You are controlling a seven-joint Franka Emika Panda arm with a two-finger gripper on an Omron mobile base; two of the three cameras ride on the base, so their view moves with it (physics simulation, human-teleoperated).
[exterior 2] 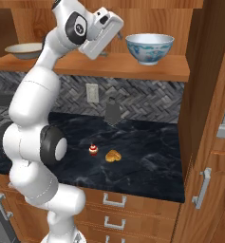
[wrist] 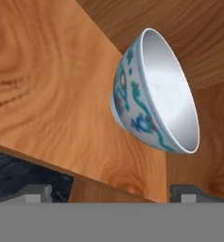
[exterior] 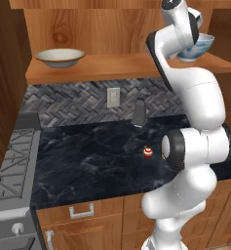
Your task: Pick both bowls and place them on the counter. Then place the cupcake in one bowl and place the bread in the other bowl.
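Patterned white bowl (exterior 2: pixel 149 47) stands upright on the wooden shelf (exterior 2: pixel 133 66), toward the shelf's right end, close to the front edge; in the hand view it (wrist: pixel 153 94) sits rolled sideways, blue-green pattern outside, plain white inside. Cream bowl (exterior: pixel 60 57) with tan rim rests at the shelf's left end, well apart from the other. Gripper (wrist: pixel 111 191) is raised to shelf height just left of the patterned bowl, jaws spread wide, nothing between them, not touching the bowl. Below, on the black marble counter (exterior 2: pixel 152 156), the cupcake (exterior 2: pixel 93 150) and the golden-orange bread (exterior 2: pixel 113 155) lie just beside each other, apart, nearer the front edge than the back wall. A dark grater-like object (exterior 2: pixel 112 112) stands at the counter's back edge against the tiled wall.
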